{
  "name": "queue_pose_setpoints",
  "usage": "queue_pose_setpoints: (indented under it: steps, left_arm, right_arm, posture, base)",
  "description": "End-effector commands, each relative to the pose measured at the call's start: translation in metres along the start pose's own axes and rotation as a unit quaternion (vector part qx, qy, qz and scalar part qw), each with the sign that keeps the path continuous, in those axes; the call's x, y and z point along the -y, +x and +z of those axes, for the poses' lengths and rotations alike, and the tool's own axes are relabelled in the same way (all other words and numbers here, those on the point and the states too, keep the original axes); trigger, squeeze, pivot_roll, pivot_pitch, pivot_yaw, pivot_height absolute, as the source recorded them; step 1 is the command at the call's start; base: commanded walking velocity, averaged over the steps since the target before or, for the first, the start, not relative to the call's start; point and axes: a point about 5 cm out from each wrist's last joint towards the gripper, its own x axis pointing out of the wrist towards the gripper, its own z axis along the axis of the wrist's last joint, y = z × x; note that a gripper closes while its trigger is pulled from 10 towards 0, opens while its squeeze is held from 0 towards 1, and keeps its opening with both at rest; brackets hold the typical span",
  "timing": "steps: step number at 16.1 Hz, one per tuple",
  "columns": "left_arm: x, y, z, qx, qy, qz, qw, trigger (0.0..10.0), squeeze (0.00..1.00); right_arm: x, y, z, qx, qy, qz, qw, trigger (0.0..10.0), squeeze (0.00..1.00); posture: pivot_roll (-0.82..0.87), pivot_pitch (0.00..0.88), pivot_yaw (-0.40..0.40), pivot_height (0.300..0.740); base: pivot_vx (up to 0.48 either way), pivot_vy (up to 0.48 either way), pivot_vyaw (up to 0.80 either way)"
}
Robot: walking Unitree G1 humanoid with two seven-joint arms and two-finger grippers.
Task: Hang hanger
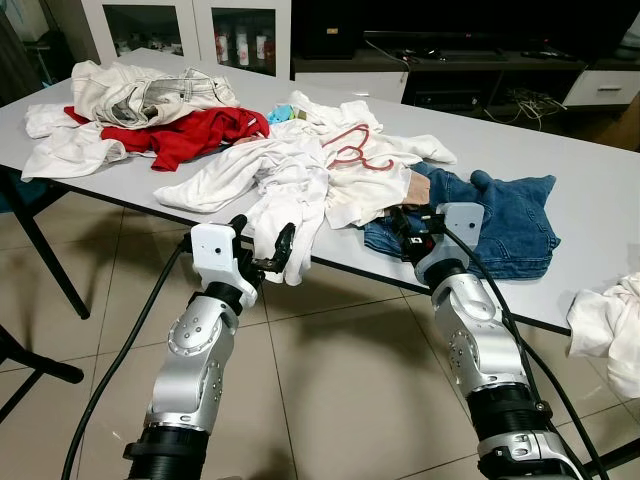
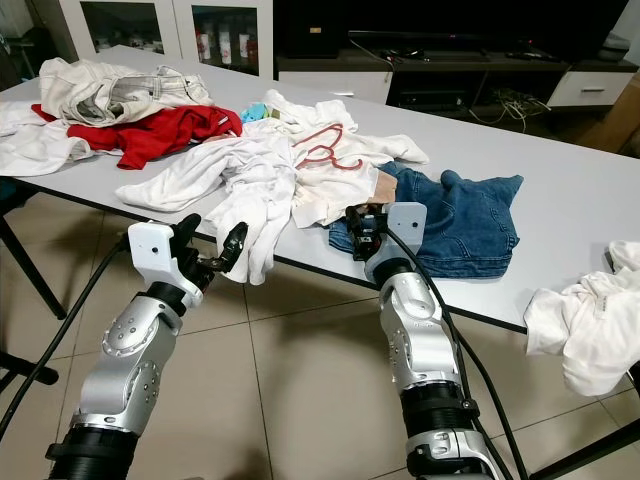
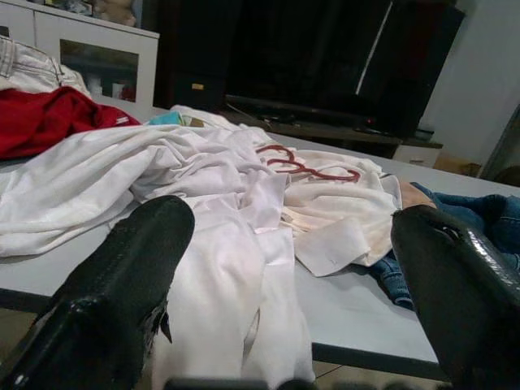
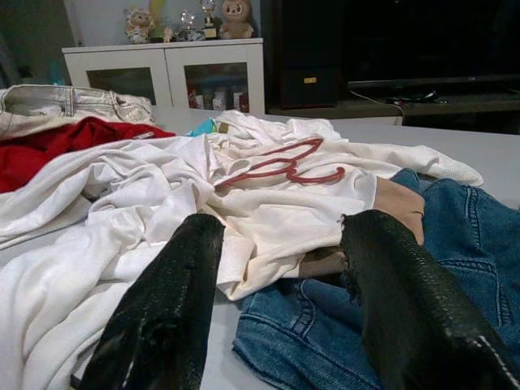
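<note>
A home living room: television stand (image 1: 470,60), glass-door cabinet (image 1: 190,30), laundry-strewn table (image 1: 600,200).

Red hanger (image 1: 352,150) on white shirts (image 1: 290,175); red garment (image 1: 195,133) upper left; blue denim jeans (image 1: 505,222) centre right; pale grey surface (image 1: 590,190); beige tiled floor (image 1: 330,370).

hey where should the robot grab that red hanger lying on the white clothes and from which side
Probably the red hanger's near straight arm, taken from above: it lies flat on the white shirt, so a side approach would snag cloth. The right gripper is nearer than the left gripper.
</note>
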Motion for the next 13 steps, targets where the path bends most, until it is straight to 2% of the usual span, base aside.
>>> queue_pose_setpoints:
  steps: [1, 4, 7, 10, 13]
  left_arm:
    - [0.003, 0.005, 0.003, 0.004, 0.007, -0.014, 1.000, 10.0, 0.00]
    - [0.008, 0.004, 0.001, -0.006, 0.024, -0.033, 0.999, 10.0, 0.00]
    - [0.009, 0.004, 0.004, -0.002, 0.050, -0.055, 0.997, 10.0, 0.00]
    - [0.006, 0.005, 0.008, 0.003, 0.057, -0.053, 0.997, 10.0, 0.00]
    - [0.005, 0.004, 0.007, 0.003, 0.058, -0.053, 0.997, 10.0, 0.00]
  right_arm:
    - [0.001, 0.004, 0.005, 0.003, -0.015, 0.005, 1.000, 10.0, 0.00]
    - [0.001, 0.005, 0.018, 0.029, -0.079, 0.042, 0.996, 10.0, 0.00]
    - [0.009, 0.010, 0.035, 0.046, -0.158, 0.069, 0.984, 10.0, 0.00]
    - [0.014, 0.017, 0.046, 0.055, -0.178, 0.071, 0.980, 10.0, 0.00]
    - [0.012, 0.022, 0.051, 0.059, -0.197, 0.086, 0.975, 10.0, 0.00]
  posture:
    - [-0.01, 0.000, -0.053, 0.740]
    - [-0.01, 0.000, -0.050, 0.740]
    - [0.00, 0.000, -0.051, 0.740]
    - [0.00, 0.000, -0.054, 0.740]
    - [0.01, 0.000, -0.059, 0.740]
  base:
    - [0.000, 0.000, 0.00]
    - [0.000, 0.000, 0.00]
    - [0.000, 0.000, 0.00]
    - [0.275, 0.000, 0.00]
    - [0.280, 0.000, 0.00]
